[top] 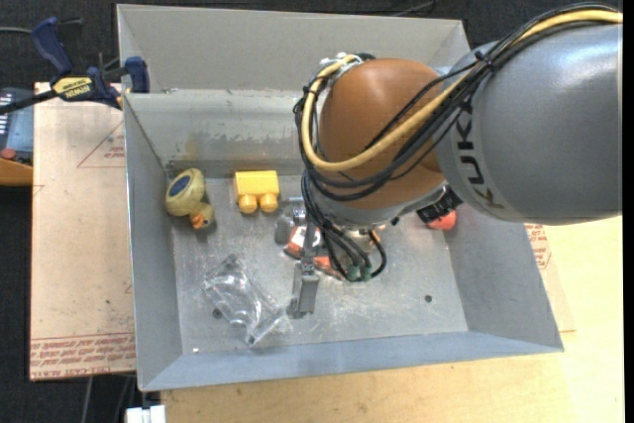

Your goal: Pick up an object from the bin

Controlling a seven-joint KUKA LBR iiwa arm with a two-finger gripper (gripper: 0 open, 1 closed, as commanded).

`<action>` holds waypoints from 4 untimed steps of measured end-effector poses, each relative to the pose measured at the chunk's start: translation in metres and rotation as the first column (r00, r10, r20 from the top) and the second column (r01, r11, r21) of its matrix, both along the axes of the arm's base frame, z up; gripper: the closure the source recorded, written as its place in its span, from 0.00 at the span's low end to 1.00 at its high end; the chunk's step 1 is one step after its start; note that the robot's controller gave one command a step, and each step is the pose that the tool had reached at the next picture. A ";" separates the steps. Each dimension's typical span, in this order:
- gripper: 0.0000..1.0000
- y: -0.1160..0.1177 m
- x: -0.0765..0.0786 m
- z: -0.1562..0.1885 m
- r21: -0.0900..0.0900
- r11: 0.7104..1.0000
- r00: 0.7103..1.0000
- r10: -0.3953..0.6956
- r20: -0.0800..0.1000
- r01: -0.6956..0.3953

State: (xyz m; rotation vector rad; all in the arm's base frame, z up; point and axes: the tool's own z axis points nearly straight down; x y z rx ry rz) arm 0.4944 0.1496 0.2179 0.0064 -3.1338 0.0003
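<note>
Orange and silver, a small hard-looking piece (291, 240) lies near the middle of the grey metal bin (151, 253), half under the robot's wrist. Just in front of it the gripper (302, 300) stands low over bare floor, its tip close to the right end of a crumpled clear plastic wrapper (238, 300). Nothing shows in its grasp, and whether the claw is spread or pressed together cannot be told, because the rounded orange wrist cover (381, 129) hides most of it. Farther left, well apart, lie a yellow two-knobbed block (257, 190) and a pale yellowish toy duck with a blue patch (184, 190). A small red thing (443, 216) peeks out on the right. Such loose spacing should leave room to close on one piece without nudging its neighbours.
</note>
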 end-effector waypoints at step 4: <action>0.00 0.043 -0.007 -0.117 0.003 0.949 0.949 -0.315 0.006 0.315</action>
